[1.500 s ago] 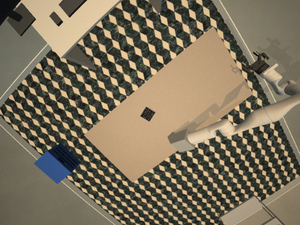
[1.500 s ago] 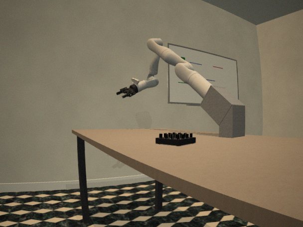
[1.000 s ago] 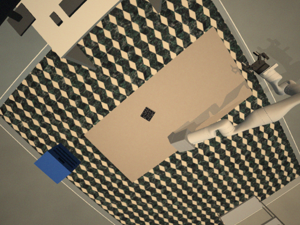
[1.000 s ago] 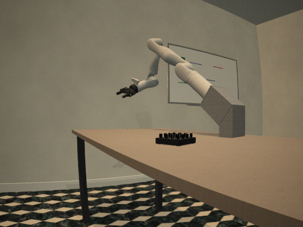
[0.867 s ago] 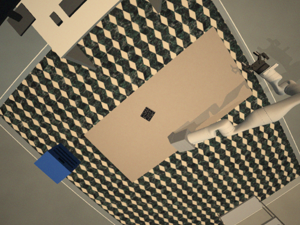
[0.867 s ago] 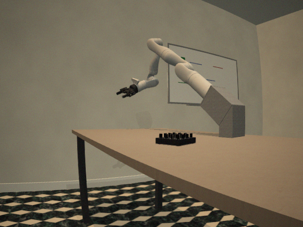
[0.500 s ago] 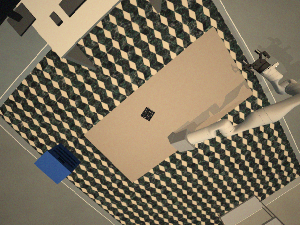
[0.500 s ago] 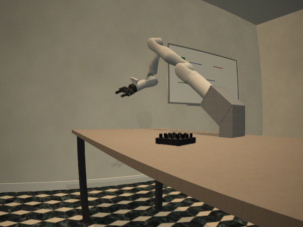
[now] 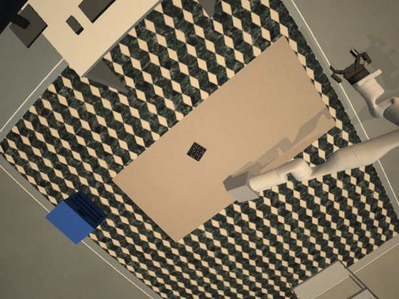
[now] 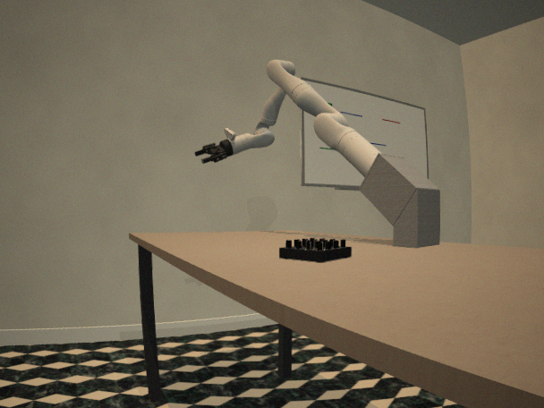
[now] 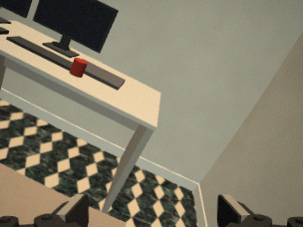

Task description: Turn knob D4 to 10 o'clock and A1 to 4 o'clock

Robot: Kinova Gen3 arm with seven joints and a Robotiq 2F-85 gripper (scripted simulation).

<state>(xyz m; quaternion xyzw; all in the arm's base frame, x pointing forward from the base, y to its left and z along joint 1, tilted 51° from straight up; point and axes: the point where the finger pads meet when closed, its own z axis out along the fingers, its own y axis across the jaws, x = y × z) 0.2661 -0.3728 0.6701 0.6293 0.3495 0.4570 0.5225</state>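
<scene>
The knob box is a small black square box on the brown table. It stands level, with several black knobs upright on top. The printed names, the marks, the white lines and the socket are too small to tell in either the top or the exterior view, so no knob's direction can be read. My gripper is open and empty. It is held high and far from the knob box, beyond the table's end in the top view. The knob box is not in the wrist view.
The arm's grey base stands at the table's long edge. A white desk with a monitor and a red cup is across the floor. A blue cabinet stands beyond the table's other end.
</scene>
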